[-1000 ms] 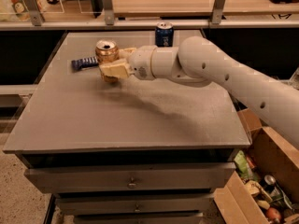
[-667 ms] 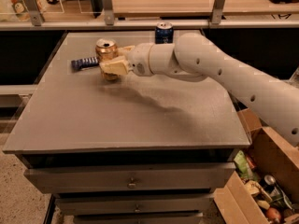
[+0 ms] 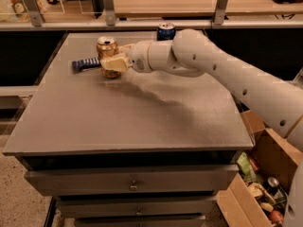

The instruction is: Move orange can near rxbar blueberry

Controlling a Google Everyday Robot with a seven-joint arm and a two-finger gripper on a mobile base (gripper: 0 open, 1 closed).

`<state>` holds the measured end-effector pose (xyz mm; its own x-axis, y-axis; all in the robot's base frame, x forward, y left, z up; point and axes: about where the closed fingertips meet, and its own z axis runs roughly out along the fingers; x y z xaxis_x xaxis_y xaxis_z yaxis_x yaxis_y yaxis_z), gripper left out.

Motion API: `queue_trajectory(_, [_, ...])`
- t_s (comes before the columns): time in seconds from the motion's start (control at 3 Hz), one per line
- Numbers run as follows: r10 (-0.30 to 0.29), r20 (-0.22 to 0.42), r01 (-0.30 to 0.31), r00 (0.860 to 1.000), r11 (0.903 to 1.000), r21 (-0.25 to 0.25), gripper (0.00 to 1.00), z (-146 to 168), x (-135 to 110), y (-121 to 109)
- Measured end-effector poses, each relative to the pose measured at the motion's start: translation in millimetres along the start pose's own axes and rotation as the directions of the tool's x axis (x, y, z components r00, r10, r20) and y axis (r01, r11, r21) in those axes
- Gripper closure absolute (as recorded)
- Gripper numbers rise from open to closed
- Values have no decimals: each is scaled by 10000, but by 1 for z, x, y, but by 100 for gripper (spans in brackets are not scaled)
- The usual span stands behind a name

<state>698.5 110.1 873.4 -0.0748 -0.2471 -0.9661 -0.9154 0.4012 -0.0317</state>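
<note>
A: So, the orange can?
B: Gold-orange, silver-topped, standing upright far-left on the counter, at the opening gripper, just beside the rxbar blueberry, which lies left-to-right.

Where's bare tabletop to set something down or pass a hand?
Bare: the near half of the table, front edge up to the arm. Crowded: far left, where the gripper sits at the orange can beside the rxbar blueberry; a blue can stands at the far edge.

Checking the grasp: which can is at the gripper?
The orange-gold soda can, beside the flat dark blue bar wrapper; the gripper sits at its right side. The dark blue can stands apart, farther back.
</note>
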Motion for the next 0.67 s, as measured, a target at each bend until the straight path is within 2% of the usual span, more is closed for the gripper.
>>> queue_trajectory(0.67, [177, -5, -177, 9998, 9998, 62, 38, 5, 0, -11])
